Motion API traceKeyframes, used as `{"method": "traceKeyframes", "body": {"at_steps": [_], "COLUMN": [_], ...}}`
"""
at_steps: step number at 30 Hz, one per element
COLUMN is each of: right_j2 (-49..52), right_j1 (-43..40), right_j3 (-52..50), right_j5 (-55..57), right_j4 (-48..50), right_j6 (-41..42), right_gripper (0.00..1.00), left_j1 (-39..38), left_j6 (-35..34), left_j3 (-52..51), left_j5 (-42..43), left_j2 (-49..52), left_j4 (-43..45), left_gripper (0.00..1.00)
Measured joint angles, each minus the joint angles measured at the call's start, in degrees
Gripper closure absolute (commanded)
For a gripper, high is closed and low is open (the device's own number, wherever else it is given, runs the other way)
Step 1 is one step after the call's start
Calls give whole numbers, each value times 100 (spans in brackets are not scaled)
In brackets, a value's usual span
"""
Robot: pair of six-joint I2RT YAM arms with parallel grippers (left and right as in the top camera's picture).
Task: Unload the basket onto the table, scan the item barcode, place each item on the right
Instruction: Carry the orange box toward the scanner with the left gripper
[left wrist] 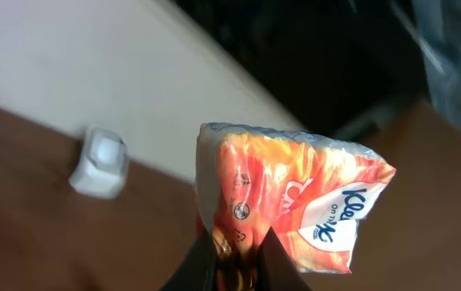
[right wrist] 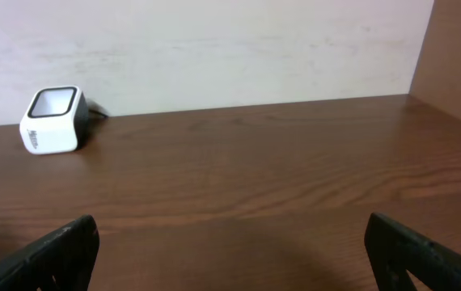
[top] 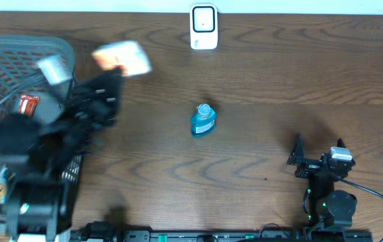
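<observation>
Left hand [left wrist: 232, 263] clamped shut on one edge of the tissue pack [left wrist: 295, 198], held aloft over the worktop [top: 259, 74] near its back-left corner, beside the basket [top: 17, 54]. Probably light, soft, slippery film; best pinched at an edge, keeping printed faces clear. Scanner [top: 203, 27] mid back edge. Right hand [top: 319, 151] wide open, empty, near front-right corner.

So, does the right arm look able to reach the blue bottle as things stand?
Probably yes: the right tool stands open and empty, with only bare table between it and the blue bottle.
</observation>
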Motion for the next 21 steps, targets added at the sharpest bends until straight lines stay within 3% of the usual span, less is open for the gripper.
{"method": "traceKeyframes", "body": {"at_steps": [6, 13, 21], "right_j2": [0, 2, 0], "right_j1": [0, 0, 0], "right_j3": [0, 0, 0], "right_j5": [0, 2, 2], "right_j4": [0, 0, 0], "right_j6": [2, 2, 0], "right_gripper": [1, 1, 1], "left_j1": [-2090, -3969, -4900], "left_j6": [44, 81, -310], "left_j3": [0, 0, 0], "left_j5": [-1078, -2225, -3521], "left_j2": [1266, 2997, 4301], "left_j4": [420, 984, 1023], "left_gripper": [93, 93, 93]}}
